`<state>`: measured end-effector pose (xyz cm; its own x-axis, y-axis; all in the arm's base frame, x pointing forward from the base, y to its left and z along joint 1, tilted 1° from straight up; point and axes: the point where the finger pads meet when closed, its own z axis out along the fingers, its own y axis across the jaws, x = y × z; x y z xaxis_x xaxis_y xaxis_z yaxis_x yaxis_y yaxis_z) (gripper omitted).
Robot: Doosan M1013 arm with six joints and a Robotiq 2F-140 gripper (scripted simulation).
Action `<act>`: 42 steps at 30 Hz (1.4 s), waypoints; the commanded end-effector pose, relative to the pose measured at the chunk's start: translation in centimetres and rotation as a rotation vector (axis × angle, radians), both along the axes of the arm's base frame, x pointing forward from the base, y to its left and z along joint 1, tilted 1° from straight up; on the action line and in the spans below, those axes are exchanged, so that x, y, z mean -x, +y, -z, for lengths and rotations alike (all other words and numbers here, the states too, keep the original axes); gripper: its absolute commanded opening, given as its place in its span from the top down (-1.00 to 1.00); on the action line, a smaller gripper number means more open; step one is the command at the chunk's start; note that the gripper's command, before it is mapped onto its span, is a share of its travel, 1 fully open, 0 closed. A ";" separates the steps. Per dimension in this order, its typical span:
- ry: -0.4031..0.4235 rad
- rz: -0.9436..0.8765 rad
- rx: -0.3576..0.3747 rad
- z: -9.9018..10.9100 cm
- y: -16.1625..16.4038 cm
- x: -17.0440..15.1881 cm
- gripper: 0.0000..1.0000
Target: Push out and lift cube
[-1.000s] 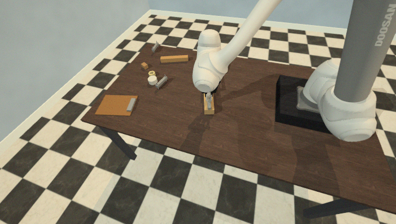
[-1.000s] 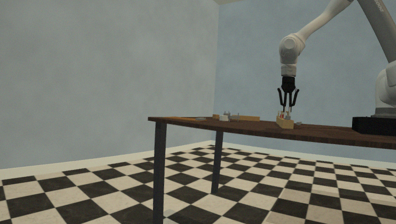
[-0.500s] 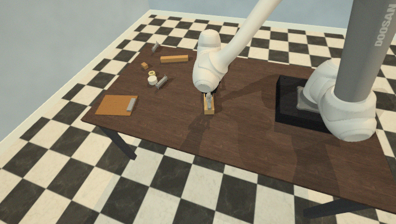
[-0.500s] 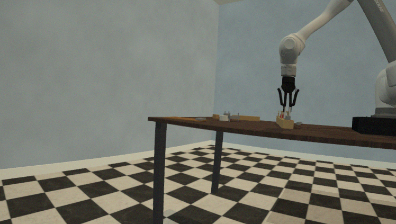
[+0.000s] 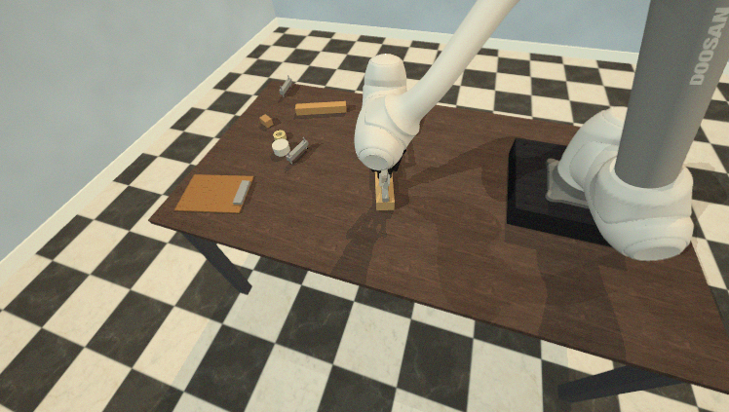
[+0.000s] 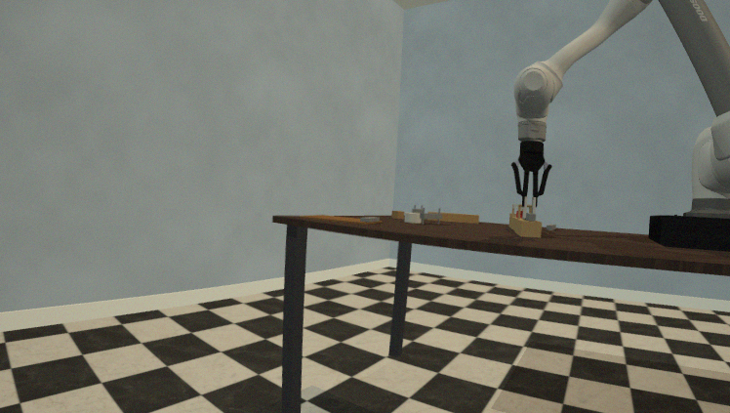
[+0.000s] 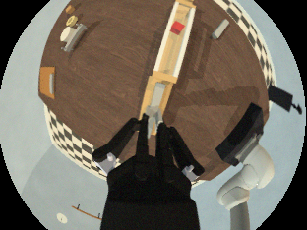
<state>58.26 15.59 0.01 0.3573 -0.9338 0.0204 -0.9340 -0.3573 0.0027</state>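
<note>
A long wooden channel (image 7: 172, 43) lies on the table and runs away from me in the wrist view. The red cube (image 7: 177, 28) sits inside it, towards its far end. My gripper (image 7: 153, 111) is shut on a grey pusher tool (image 7: 153, 106) that hangs down into the channel's near end. In the top view the gripper (image 5: 383, 176) stands upright over the channel's near end (image 5: 384, 198), and my wrist hides the rest of the channel. In the exterior view the fingers (image 6: 530, 201) stay above the channel (image 6: 524, 224). I cannot tell which end has the lip.
At the far left lie a wooden bar (image 5: 320, 108), a small wooden block (image 5: 266, 120), a yellow ring (image 5: 279, 133), a white cylinder (image 5: 280, 147) and two grey brackets (image 5: 296, 150). An orange board (image 5: 213, 193) carries a grey block. A grey piece (image 7: 220, 28) lies beside the channel.
</note>
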 end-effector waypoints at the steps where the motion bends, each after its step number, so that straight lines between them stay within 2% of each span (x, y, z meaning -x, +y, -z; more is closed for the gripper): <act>1: 0.000 0.000 0.000 0.0 0.0 0.0 1.00; 12: 0.000 0.000 0.000 0.0 -0.5 -0.2 1.00; 34: 0.000 0.000 0.000 -0.1 -5.3 -2.0 1.00; 42: 0.000 0.000 0.000 -0.1 -6.0 -2.3 1.00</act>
